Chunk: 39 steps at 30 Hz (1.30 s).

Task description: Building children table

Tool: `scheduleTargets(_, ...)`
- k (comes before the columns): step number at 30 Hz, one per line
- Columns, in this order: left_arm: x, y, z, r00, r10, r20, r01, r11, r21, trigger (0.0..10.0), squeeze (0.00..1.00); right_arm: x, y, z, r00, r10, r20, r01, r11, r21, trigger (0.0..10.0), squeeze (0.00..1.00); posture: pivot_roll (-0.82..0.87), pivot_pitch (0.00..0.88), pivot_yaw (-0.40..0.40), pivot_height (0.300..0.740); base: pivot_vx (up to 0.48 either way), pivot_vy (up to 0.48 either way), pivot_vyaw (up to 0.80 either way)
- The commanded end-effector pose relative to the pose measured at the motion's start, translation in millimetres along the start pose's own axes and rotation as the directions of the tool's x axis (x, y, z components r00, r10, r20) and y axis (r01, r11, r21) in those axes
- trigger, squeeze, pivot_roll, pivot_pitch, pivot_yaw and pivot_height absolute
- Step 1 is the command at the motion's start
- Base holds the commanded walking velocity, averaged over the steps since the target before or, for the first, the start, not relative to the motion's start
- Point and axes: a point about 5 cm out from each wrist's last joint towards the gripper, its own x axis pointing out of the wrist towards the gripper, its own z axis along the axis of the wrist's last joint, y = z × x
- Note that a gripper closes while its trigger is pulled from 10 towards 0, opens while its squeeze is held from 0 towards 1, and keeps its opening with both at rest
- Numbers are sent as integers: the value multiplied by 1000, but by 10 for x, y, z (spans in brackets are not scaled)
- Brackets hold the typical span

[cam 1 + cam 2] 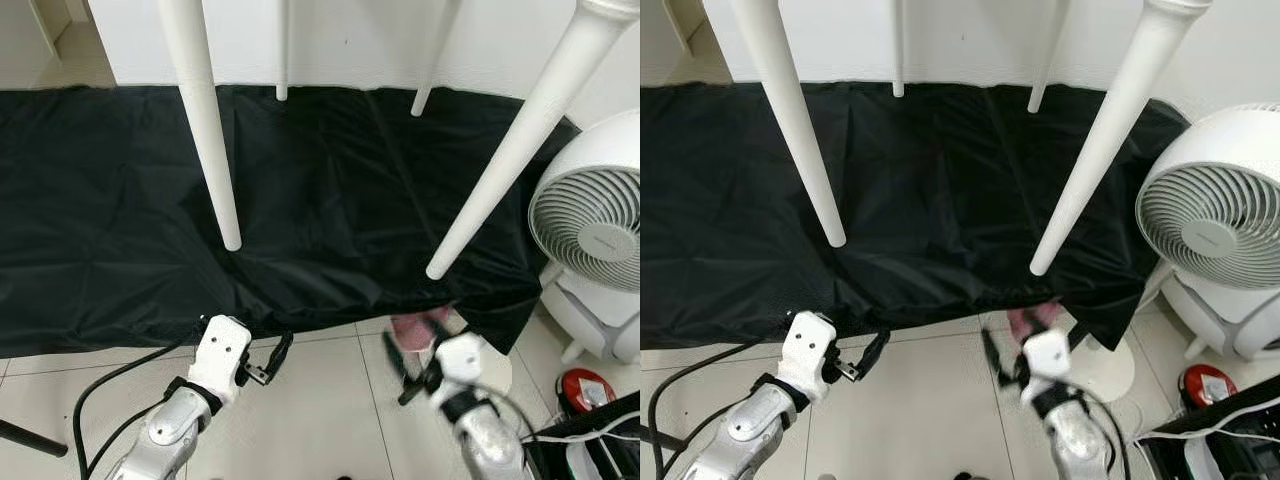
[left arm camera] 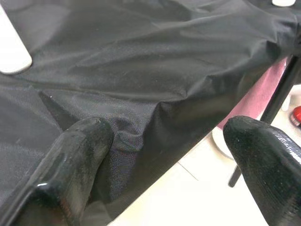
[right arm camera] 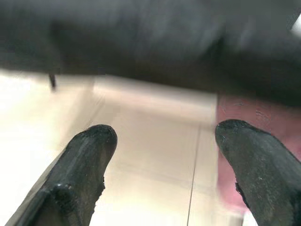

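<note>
All four legs (image 1: 208,120) are already standing under the upright table on the black cloth (image 1: 330,190), while the left gripper (image 1: 268,362) and right gripper (image 1: 412,352) are hanging released, grasping nothing, suggesting assembly is nearly finished.

Obstacles: four white legs (image 1: 205,130) rising from black cloth (image 1: 330,210), two near at 11 and 1 o'clock, open gap between. Fan (image 1: 590,215) at 2 o'clock. Cables (image 1: 110,385) at 8 o'clock. Bare floor (image 1: 320,400) centre.
</note>
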Motion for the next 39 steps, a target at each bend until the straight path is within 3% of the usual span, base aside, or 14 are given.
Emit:
scheduleTargets(1, -83, -132, -202, 983, -162, -80, 163, 987, -2, 10000, 0, -20, -10, -83, 999, 10, -35, -10, 1000, -15, 10000, 0, 114, 110, -26, 740, 0, 0, 0)
scheduleTargets(5, -93, -122, -178, 990, -139, -23, 140, 990, 12, 10000, 0, -20, -36, -323, 988, -7, -155, 6, 1000, -6, 10000, 0, 120, 98, -33, 740, 0, 0, 0)
scheduleTargets(9, -83, -110, -136, 992, -127, 5, 127, 992, 3, 10000, 0, -18, -43, -351, 985, -13, -170, 10, 1000, -24, 10000, 0, 127, 93, -37, 740, 0, 0, 0)
scheduleTargets(11, -65, -107, 54, 989, -113, 93, 115, 993, -7, 10000, 0, -13, -33, -421, 978, -11, -208, 5, 1000, -30, 10000, 0, 140, 89, -49, 740, 0, 0, 0)
scheduleTargets(16, -90, -139, 185, 979, -127, 159, 126, 992, 11, 10000, 0, -23, -12, -510, 966, -3, -258, -3, 1000, -22, 10000, 0, 151, 89, -57, 740, 0, 0, 0)
scheduleTargets(22, -215, -179, 42, 979, -161, 127, 159, 987, 29, 10000, 0, -136, 30, -732, 914, 8, -405, -2, 1000, 15, 10000, 0, 161, 91, -65, 740, 0, 0, 0)
scheduleTargets(24, -346, -206, -261, 981, -192, -2, 192, 980, 49, 10000, 0, -308, 57, -918, 845, 0, -535, 25, 999, 39, 10000, 0, 163, 94, -66, 740, 0, 0, 0)
scheduleTargets(27, -397, -215, -363, 978, -200, -51, 202, 978, 42, 10000, 0, -375, 66, -979, 817, -3, -577, 37, 998, 48, 10000, 0, 163, 94, -66, 740, 0, 0, 0)
scheduleTargets(30, -516, -232, -668, 953, -226, -204, 240, 970, 46, 10000, 0, -558, 71, -1112, 741, -18, -671, 91, 993, 73, 10000, 0, 172, 99, -66, 740, 0, 0, 0)
scheduleTargets(32, -609, -207, -959, 917, -185, -353, 200, 980, 6, 10000, 0, -748, 88, -1222, 665, -33, -746, 145, 986, 85, 10000, 0, 172, 102, -63, 740, 0, 0, 0)
scheduleTargets(33, -609, -207, -959, 917, -185, -353, 200, 980, 6, 10000, 0, -748, 88, -1222, 665, -33, -746, 145, 986, 85, 10000, 0, 172, 102, -63, 740, 0, 0, 0)
scheduleTargets(35, -686, -262, -1192, 847, -194, -496, 216, 976, -15, 10000, 0, -852, 109, -1275, 624, -41, -781, 177, 980, 90, 10000, 0, 162, 104, -55, 740, 0, 0, 0)
scheduleTargets(38, -713, -283, -1250, 822, -201, -533, 222, 975, -24, 10000, 0, -870, 115, -1285, 615, -44, -787, 183, 979, 89, 10000, 0, 162, 104, -55, 740, 0, 0, 0)
scheduleTargets(39, -747, -284, -1331, 795, -176, -580, 164, 984, -73, 10000, 0, -876, 122, -1290, 611, -44, -790, 196, 976, 97, 10000, 0, 155, 103, -50, 740, 0, 0, 0)
